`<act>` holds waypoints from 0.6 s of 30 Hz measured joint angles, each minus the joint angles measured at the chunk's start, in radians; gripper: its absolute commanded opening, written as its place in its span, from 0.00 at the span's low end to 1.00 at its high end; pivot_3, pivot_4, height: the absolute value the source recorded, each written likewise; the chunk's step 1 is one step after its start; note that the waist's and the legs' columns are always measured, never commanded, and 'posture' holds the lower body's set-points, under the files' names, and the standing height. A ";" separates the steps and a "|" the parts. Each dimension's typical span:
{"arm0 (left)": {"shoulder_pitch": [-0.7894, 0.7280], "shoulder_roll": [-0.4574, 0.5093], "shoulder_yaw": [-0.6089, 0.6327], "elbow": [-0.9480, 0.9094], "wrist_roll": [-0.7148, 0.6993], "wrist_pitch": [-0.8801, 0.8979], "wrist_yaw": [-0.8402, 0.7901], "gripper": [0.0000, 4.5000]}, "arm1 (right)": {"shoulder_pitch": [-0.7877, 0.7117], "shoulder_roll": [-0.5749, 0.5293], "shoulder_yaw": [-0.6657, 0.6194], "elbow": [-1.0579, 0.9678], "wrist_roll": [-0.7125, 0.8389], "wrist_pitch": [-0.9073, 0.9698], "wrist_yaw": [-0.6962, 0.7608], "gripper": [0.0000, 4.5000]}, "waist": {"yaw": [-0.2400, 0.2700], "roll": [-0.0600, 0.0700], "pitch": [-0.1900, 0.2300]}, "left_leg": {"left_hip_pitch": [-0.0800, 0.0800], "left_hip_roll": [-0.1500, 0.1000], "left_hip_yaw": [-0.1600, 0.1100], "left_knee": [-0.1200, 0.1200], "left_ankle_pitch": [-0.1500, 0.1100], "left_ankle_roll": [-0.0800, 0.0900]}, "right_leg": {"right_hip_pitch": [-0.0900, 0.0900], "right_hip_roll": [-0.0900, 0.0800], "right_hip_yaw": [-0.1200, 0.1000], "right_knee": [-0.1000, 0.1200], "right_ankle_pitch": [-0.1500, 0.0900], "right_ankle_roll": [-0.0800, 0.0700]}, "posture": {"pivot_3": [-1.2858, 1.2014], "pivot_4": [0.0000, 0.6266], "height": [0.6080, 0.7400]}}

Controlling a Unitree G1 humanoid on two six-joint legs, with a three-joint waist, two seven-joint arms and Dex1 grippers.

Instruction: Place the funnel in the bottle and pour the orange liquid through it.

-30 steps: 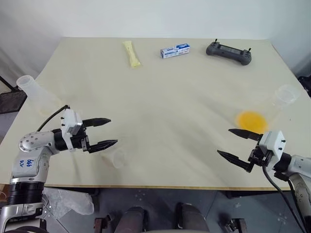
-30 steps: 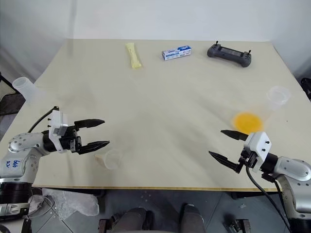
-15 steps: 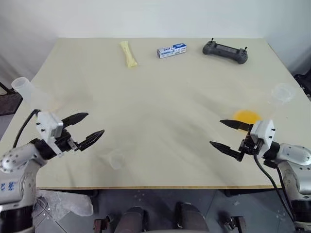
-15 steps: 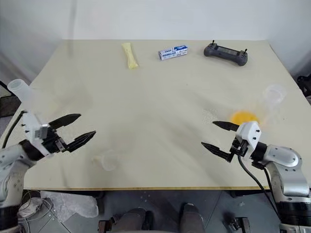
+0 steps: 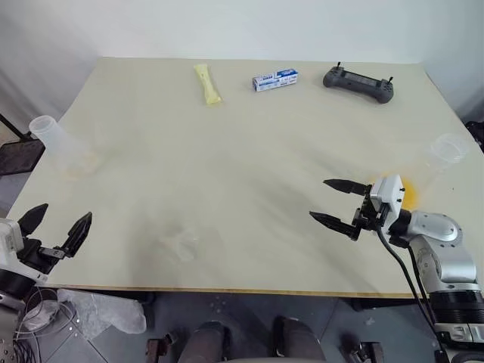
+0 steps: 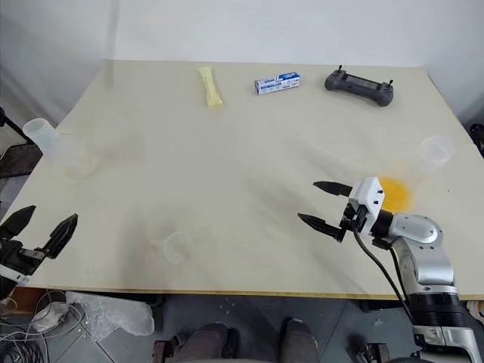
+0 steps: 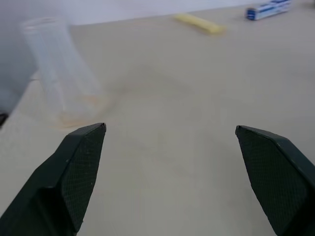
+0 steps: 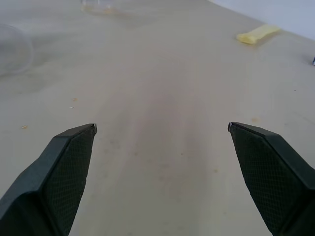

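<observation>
Two grippers: both are gaping empty; left gripper (image 5: 59,228) is sitting lower left, over the table (image 5: 257,144) near its edge, right gripper (image 5: 337,202) lower right.
Orange liquid (image 5: 407,192): partly hiding behind the right wrist, inside a faint cup (image 5: 445,155).
Funnel (image 5: 182,245): barely showing, lower left centre.
Bottle (image 5: 62,149): standing left edge.

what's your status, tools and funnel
Left tool and right tool open, empty. Funnel lying loose near table's front edge. Bottle upright far left.
</observation>
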 measured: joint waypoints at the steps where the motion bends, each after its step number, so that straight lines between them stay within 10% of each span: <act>1: -0.048 -0.001 -0.001 0.038 0.024 0.002 0.050 1.00 | -0.004 0.004 0.001 -0.001 0.000 -0.001 0.000 1.00 | 0.001 0.000 0.000 | 0.000 0.000 -0.001 0.000 0.000 0.000 | 0.000 0.000 -0.001 0.000 0.000 0.000 | 0.52 0.24 1.00; 18: -0.721 0.128 -0.240 0.741 0.330 -0.099 0.370 1.00 | 0.032 0.018 -0.015 -0.040 -0.010 -0.009 -0.057 1.00 | -0.004 -0.001 0.000 | -0.001 -0.001 0.004 0.000 0.000 0.000 | -0.007 0.002 -0.005 0.012 0.000 0.001 | 0.52 0.24 1.00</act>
